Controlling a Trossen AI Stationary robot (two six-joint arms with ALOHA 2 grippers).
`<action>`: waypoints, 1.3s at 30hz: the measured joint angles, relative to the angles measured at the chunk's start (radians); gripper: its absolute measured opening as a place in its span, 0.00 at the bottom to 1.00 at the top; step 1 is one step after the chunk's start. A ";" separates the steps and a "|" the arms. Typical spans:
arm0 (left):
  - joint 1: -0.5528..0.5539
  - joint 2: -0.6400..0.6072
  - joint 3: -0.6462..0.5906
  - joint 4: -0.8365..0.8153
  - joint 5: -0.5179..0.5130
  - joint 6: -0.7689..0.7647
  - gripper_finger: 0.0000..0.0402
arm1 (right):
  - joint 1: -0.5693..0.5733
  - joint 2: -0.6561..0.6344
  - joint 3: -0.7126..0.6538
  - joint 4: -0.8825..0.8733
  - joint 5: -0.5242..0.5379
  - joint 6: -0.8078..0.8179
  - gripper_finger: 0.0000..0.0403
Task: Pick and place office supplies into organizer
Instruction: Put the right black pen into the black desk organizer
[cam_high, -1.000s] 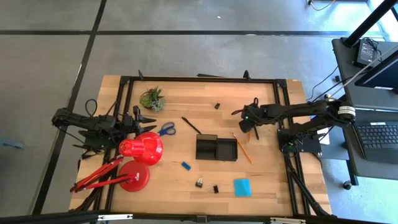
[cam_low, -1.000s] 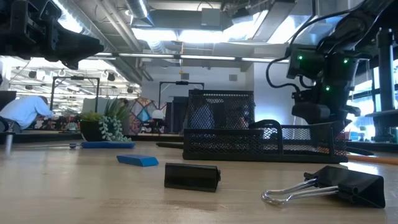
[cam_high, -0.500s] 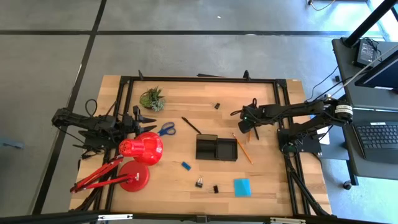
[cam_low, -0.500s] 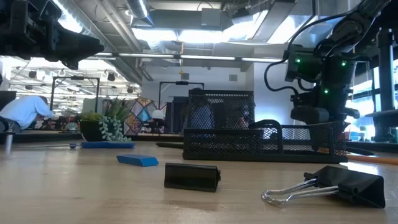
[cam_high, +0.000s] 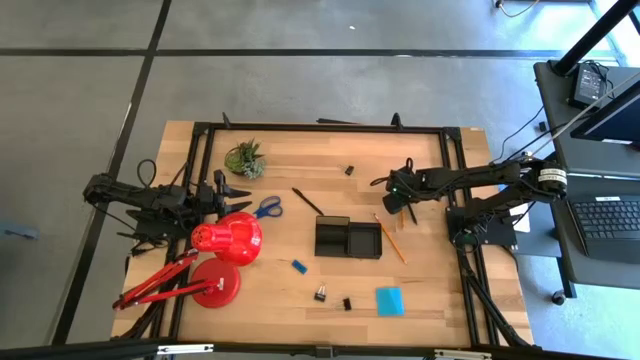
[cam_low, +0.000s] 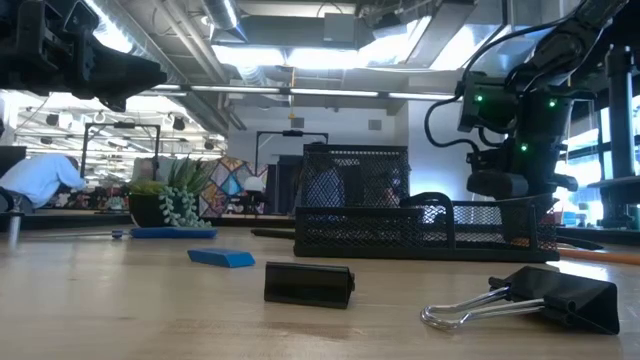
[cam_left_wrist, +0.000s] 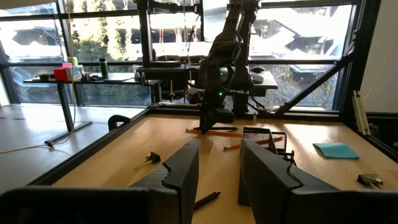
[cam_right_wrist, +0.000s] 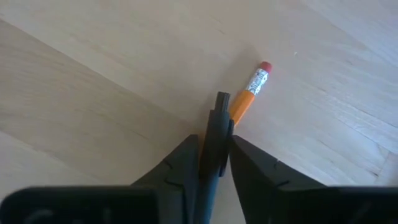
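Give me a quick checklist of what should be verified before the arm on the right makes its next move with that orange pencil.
1. The right gripper is on the orange-yellow wooden pencil: no, its fingers are around a black pen beside the pencil.
2. Pencil off the table: cannot tell; in the high view it looks to lie on the light wooden table.
3. The low black mesh organizer tray is within easy reach: ok, it stands just beside the pencil.
4. Tray compartments free to receive it: cannot tell, the insides look dark.
5. The left gripper is out of the way: ok, open, near the big red desk lamp, far from the tray.
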 joint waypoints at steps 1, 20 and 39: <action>0.000 0.000 0.000 0.000 0.000 0.000 0.28 | 0.000 0.000 0.000 0.000 0.000 0.000 0.23; 0.000 0.000 0.000 0.000 0.000 0.000 0.28 | 0.000 0.000 0.000 -0.002 0.003 0.002 0.31; 0.000 0.000 0.000 0.000 0.000 0.000 0.28 | 0.000 0.000 -0.002 0.021 0.000 0.001 0.31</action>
